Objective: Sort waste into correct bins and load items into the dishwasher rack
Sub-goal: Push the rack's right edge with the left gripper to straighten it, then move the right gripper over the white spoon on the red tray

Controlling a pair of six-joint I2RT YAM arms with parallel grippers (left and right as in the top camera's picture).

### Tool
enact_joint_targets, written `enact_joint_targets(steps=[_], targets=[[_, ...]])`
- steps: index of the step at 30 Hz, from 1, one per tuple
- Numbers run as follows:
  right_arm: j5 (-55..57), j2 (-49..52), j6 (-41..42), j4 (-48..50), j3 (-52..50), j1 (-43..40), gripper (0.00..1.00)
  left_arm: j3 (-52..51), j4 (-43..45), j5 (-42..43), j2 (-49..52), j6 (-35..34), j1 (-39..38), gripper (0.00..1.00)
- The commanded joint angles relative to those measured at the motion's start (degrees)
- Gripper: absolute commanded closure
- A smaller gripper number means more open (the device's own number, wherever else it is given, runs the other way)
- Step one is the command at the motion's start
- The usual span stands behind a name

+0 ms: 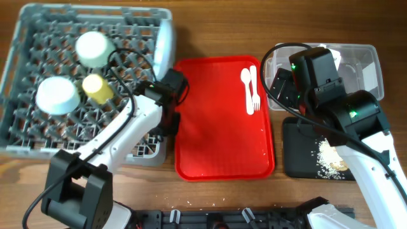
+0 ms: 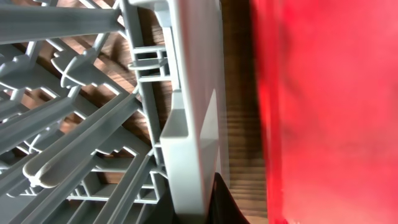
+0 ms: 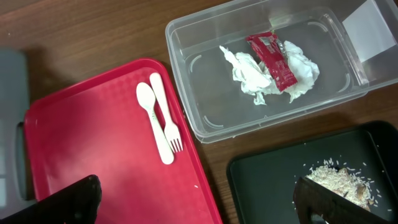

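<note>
At the dishwasher rack's (image 1: 25, 127) right wall, our left gripper (image 1: 170, 126) is closed, seemingly on the wall itself. The spoon (image 1: 245, 86) and fork (image 1: 254, 89) lie side by side on the red tray (image 1: 210, 140). They look light, stiff and slick, so we'd pinch mid-handle. To their right, our right gripper (image 3: 196, 208) hangs wide open.

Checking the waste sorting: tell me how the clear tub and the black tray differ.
The clear plastic tub is see-through with tall walls; the black tray is opaque and shallow. The tub holds a crumpled white napkin and a red sauce packet; the tray holds rice scraps. Both are rectangular and sit beside the red serving tray.
</note>
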Motion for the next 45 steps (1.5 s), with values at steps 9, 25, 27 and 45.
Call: enact_joint_targets(steps=[9,25,27,45], targets=[[1.31,0.37,-0.7,0.13,0.37,-0.13,0.0,-0.02,9.44,2.64,0.48,1.2,4.94,0.96],[1.31,0.37,-0.68,0.13,0.37,-0.13,0.0,-0.02,4.83,11.89,-0.13,-7.72,16.85,0.69],[1.31,0.37,-0.68,0.11,0.37,-0.13,0.0,0.66,3.63,11.19,-3.02,-7.72,16.87,0.65],[13.73,0.37,-11.19,2.54,0.37,-0.13,0.0,4.87,6.29,24.59,-30.1,-7.93,41.92,0.14]])
